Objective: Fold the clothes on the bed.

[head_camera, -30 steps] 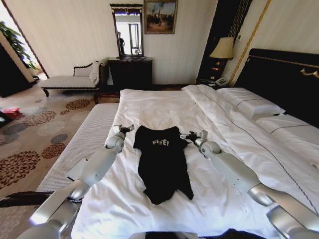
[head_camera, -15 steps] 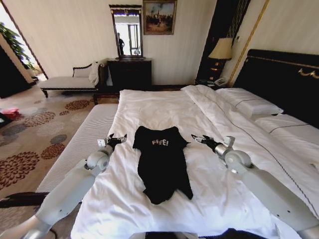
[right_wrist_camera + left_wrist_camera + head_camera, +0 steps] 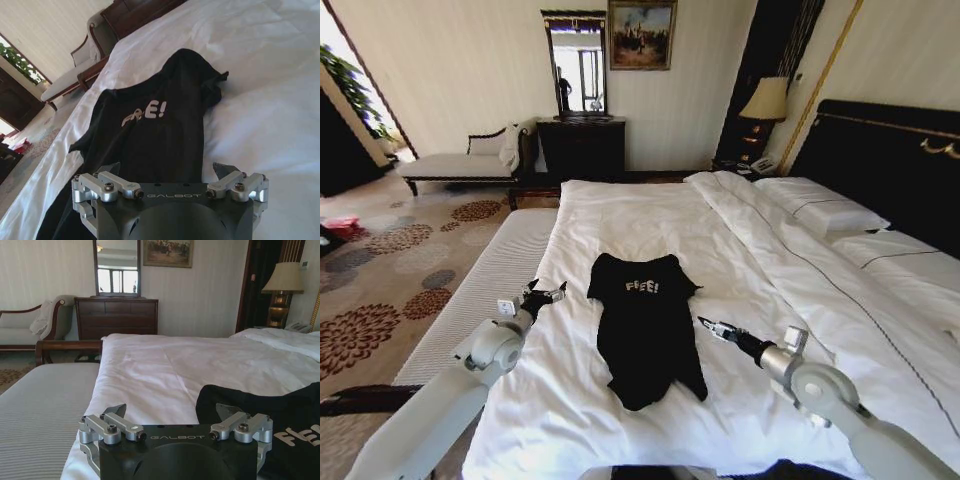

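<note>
The clothes, one black T-shirt (image 3: 645, 325) with white "FREE!" lettering, lie spread on the white bed (image 3: 640, 215), collar toward the far end and sleeves out to the sides. My left gripper (image 3: 542, 295) hovers open just left of the shirt's shoulder, holding nothing. My right gripper (image 3: 715, 328) is open beside the shirt's right edge, near its middle. In the left wrist view the open gripper (image 3: 171, 412) has the T-shirt (image 3: 280, 410) off to one side. In the right wrist view the open gripper (image 3: 167, 170) points along the T-shirt (image 3: 150, 120).
A grey striped bench (image 3: 485, 285) runs along the bed's left side. Pillows (image 3: 825, 210) and a dark headboard (image 3: 890, 150) are on the right. Beyond the bed stand a dark dresser (image 3: 582, 145), a chaise longue (image 3: 460, 160) and a lamp (image 3: 767, 98).
Both grippers have drawn back from the shirt's shoulders toward me, the left outward to the left, the right down along the shirt's right edge. The shirt has not moved.
</note>
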